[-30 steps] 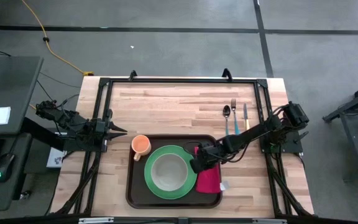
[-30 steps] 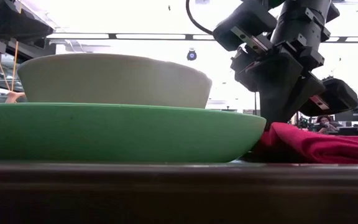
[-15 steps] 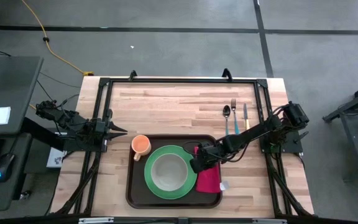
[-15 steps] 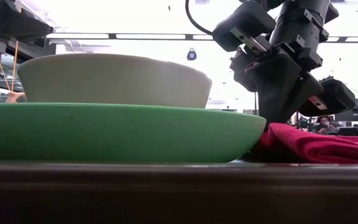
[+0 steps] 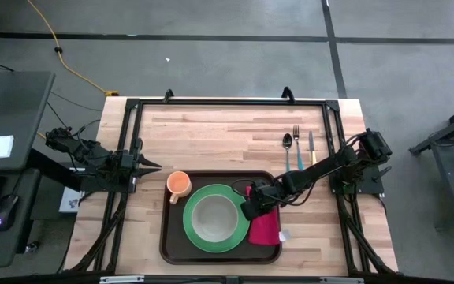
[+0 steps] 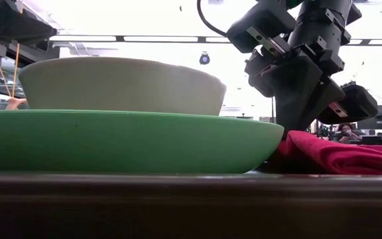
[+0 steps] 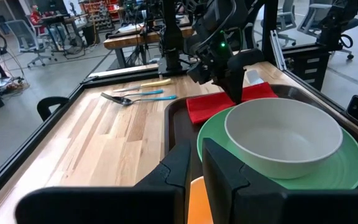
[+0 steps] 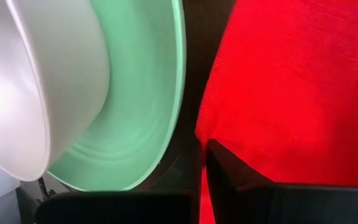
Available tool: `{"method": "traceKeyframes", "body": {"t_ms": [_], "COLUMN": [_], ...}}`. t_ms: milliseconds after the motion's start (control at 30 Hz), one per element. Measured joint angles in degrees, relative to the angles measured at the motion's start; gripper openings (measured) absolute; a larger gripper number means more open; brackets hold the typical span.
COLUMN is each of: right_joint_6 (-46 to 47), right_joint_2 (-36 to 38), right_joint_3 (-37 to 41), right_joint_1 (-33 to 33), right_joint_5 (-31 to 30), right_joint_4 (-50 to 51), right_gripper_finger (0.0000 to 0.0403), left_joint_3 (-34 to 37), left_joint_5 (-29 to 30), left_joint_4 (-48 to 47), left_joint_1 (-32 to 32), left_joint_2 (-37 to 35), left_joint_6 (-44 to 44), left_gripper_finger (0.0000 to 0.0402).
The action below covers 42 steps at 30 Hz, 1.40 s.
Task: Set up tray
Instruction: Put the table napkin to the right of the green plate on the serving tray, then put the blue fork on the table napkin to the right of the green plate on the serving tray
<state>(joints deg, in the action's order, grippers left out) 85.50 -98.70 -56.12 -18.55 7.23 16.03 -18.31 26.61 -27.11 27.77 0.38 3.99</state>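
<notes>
the right gripper (image 5: pixel 250 208), pressed together on the red napkin (image 5: pixel 265 226) on the tray (image 5: pixel 166 244), should release it flat right of the green plate (image 5: pixel 191 237).

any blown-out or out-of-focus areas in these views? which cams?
Low view: windows and ceiling behind are blown out, so the right gripper reads as a silhouette; the tray rim up front is a dark blur. Right wrist view: bowl, green plate and red napkin are soft, too close. High view: evenly lit, no glare.
</notes>
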Motion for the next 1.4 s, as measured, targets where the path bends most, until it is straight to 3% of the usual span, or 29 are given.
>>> {"method": "traceKeyframes", "body": {"t_ms": [800,1200,1400], "right_joint_6": [-2.1,-2.0,-2.0], "right_joint_2": [0.0,0.0,0.0], "right_joint_3": [0.0,0.0,0.0], "right_joint_1": [0.0,0.0,0.0], "right_joint_5": [1.0,0.2,0.7], "right_joint_4": [0.8,2.0,2.0], "right_gripper_finger": [0.0002,0.0098,0.0118], "left_joint_3": [0.0,0.0,0.0], "left_joint_5": [0.0,0.0,0.0], "left_joint_4": [0.0,0.0,0.0], "left_joint_1": [0.0,0.0,0.0], "left_joint_2": [0.0,0.0,0.0], "left_joint_6": [0.0,0.0,0.1], "left_gripper_finger": [0.0069,0.0069,0.0069]}}
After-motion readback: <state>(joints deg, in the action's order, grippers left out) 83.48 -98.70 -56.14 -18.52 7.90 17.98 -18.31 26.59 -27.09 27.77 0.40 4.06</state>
